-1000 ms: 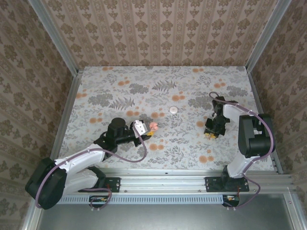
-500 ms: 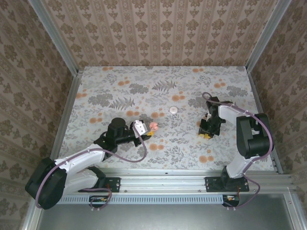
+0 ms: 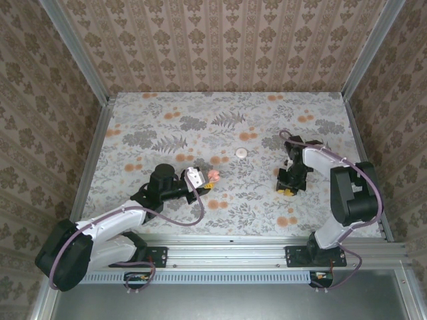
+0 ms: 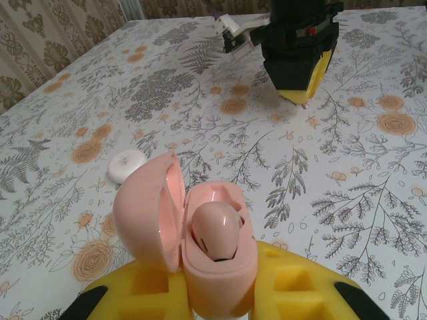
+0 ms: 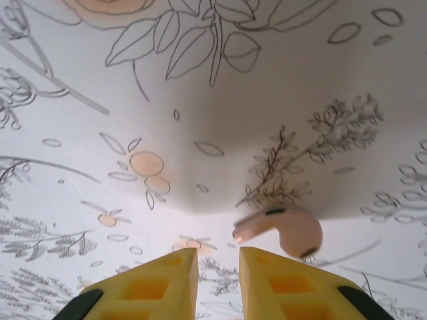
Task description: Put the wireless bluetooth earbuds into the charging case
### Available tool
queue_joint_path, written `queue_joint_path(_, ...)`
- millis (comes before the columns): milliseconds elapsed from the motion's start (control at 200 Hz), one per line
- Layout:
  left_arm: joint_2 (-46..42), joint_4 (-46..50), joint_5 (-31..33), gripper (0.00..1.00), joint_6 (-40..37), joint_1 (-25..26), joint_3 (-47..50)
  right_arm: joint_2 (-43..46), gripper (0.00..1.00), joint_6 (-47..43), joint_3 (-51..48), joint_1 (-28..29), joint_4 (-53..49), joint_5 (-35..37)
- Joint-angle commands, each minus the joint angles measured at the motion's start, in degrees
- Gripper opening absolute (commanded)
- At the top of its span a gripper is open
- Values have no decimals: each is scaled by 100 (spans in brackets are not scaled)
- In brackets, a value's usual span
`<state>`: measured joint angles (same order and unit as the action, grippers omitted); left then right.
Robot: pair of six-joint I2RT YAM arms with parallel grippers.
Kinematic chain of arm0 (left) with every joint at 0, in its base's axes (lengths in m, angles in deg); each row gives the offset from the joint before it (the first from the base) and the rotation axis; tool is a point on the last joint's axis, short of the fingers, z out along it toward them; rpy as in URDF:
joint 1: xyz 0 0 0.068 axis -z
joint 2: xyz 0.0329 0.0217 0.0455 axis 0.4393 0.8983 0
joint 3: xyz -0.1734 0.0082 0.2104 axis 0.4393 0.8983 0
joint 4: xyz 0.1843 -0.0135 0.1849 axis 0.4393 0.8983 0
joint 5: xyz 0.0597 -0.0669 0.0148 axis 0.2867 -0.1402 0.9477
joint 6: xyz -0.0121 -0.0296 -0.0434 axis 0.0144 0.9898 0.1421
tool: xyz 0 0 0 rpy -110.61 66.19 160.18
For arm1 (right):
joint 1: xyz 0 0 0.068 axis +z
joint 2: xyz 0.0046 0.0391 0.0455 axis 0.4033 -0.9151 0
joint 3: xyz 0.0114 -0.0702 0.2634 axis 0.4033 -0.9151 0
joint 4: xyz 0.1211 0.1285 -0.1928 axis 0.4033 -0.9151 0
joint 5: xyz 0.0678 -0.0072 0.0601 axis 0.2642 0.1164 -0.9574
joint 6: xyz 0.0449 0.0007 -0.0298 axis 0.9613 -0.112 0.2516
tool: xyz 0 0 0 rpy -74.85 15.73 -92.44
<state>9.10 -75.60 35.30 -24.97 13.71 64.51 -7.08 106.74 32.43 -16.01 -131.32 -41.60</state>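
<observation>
Pink and glossy, the charging case (image 4: pixel 200 273) is clamped by its lower shell in the left gripper (image 4: pixel 220 297), whose yellow fingers (image 4: pixel 127 297) are closed against it on either side. The lid (image 4: pixel 143 210) is swung open to one side, and one earbud (image 4: pixel 217 230) is seated in the well of the case. A second earbud (image 5: pixel 283 230) is seen lying on the flower-printed table (image 5: pixel 300 80), just beyond the tip of one finger of the right gripper (image 5: pixel 218 257) and outside the gap between its jaws. That gripper is pointed down at the table, well apart from the left one, with its jaws drawn narrow; a slim gap is left between them and nothing is held in it. Whether its fingertips touch the surface cannot be told. A pale round disc (image 3: pixel 242 152) is seen on the table farther back, between the two arms and apart from both grippers
</observation>
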Motion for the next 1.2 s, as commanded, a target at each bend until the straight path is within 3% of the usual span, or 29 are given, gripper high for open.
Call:
queue_joint_path(0,27,-30,-131,0,13,39,-155,398,25,180,190,39,-451,181)
queue_joint_path(205,-42,-5,-127,0,32,48,-147,928,28,679,232,-149,-741,555)
queue_joint_path(470,-42,-10,-86,0,54,47,-129,1475,31,1526,-127,-385,-403,364)
queue_joint_path(855,-17,-31,-5,0,103,46,-156,1713,35,2828,-153,-671,-453,810)
queue_joint_path(1005,-43,-31,51,0,138,43,-138,2187,35,3486,-504,-695,-129,1266)
queue_joint_path(1195,-16,-81,59,0,114,46,-103,2354,36,4119,-985,-756,425,975)
